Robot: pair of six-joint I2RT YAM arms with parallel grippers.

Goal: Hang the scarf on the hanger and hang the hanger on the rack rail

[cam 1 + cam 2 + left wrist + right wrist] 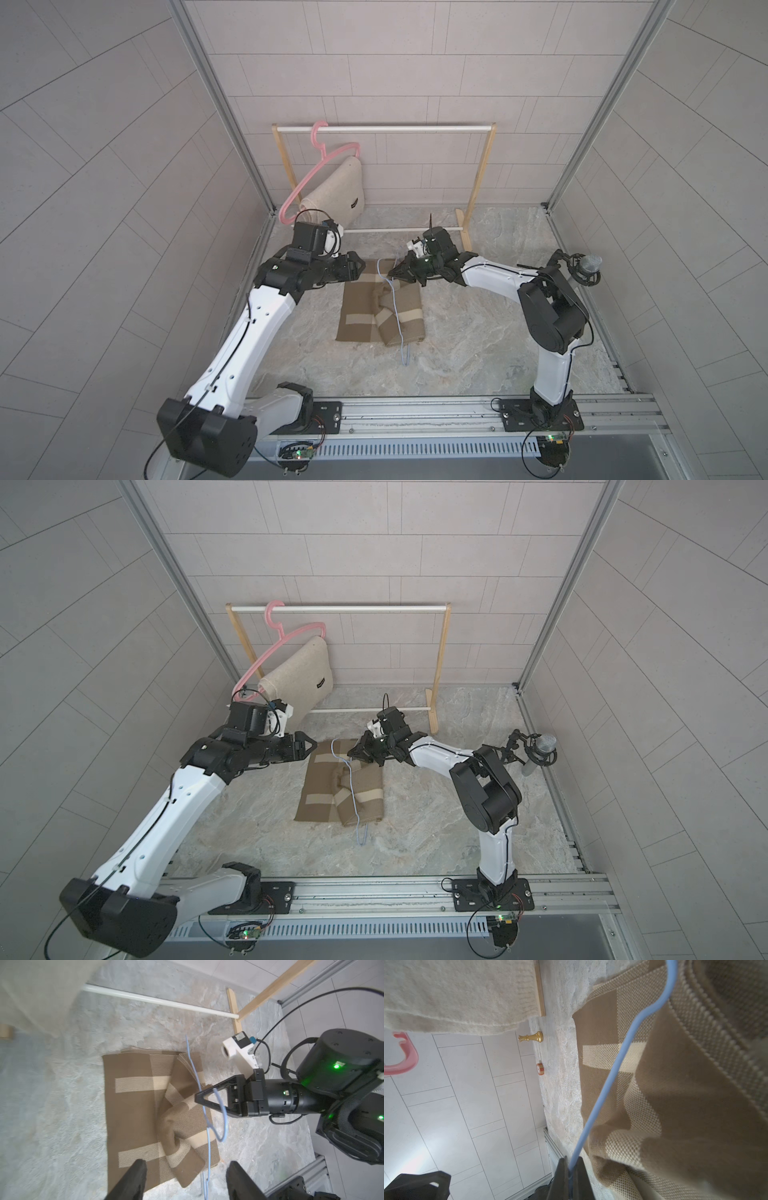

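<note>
The right gripper pinched the blue hanger at one o'clock of the scarf. The left gripper, jaws spread wide, hovered at eleven o'clock.

So the tabletop is this grey marbled stone-look slab, walled in on three sides. Smack in the middle lies a brown scarf with cream stripes: left half folded flat, right half all rumpled up. A skinny blue wire hanger runs across the rumpled part, and its near tip pokes past the scarf's edge onto the stone. At the back, a wooden rack stands on its feet. Over by the wall there's a little gold chess piece and a small red-and-tan round thing.
</note>
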